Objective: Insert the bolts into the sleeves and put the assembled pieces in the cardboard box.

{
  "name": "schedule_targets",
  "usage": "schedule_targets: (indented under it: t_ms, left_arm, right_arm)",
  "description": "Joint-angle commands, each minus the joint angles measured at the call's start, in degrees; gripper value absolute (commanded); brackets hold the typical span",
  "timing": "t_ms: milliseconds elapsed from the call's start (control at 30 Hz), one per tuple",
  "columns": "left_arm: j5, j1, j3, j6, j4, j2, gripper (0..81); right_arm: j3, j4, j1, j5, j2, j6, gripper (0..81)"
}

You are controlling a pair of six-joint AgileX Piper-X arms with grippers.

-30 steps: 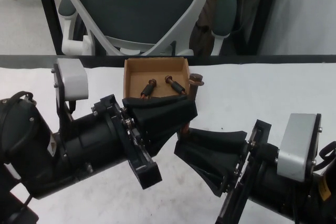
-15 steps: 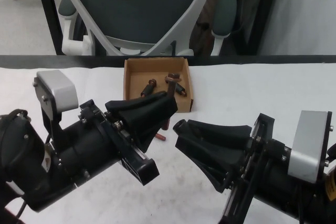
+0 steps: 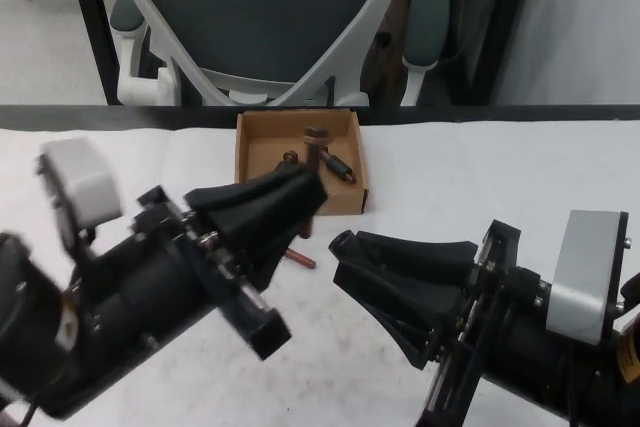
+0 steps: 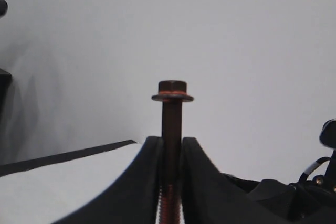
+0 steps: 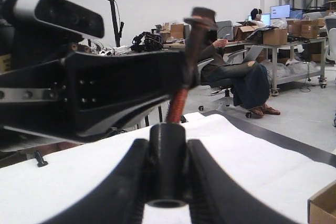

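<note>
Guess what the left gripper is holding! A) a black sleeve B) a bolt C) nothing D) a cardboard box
B: the left gripper is shut on a coppery bolt, head poking past its fingertips; the right gripper holds the black sleeve.

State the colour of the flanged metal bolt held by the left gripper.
Dark coppery brown, its threads brighter copper. The left wrist view shows the flanged bolt best.
</note>
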Motion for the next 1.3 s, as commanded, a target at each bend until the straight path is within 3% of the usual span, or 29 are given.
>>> schedule_targets:
  t_ms: [0, 333, 700, 1267]
  left_arm:
    - [-2.9, -0.3, 2.1, 0.2, -8.6, -0.2, 0.8]
    - [-9.4, -0.3, 4.4, -11.1, -14.7, -0.3, 0.8]
    - [-8.7, -0.3, 4.4, -24.1, -13.7, -0.3, 0.8]
    - [-8.3, -0.4, 4.4, -24.8, -13.3, -0.3, 0.8]
  right_arm:
    - [-0.2, 0.1, 0.0, -0.3, -0.7, 0.1, 0.2]
    - [-0.2, 0.1, 0.0, -0.3, -0.7, 0.0, 0.2]
    - [-0.2, 0.0, 0.0, -0.3, -0.7, -0.4, 0.2]
    - [-1.7, -1.4, 2.8, -4.4, -0.7, 2.5, 0.2]
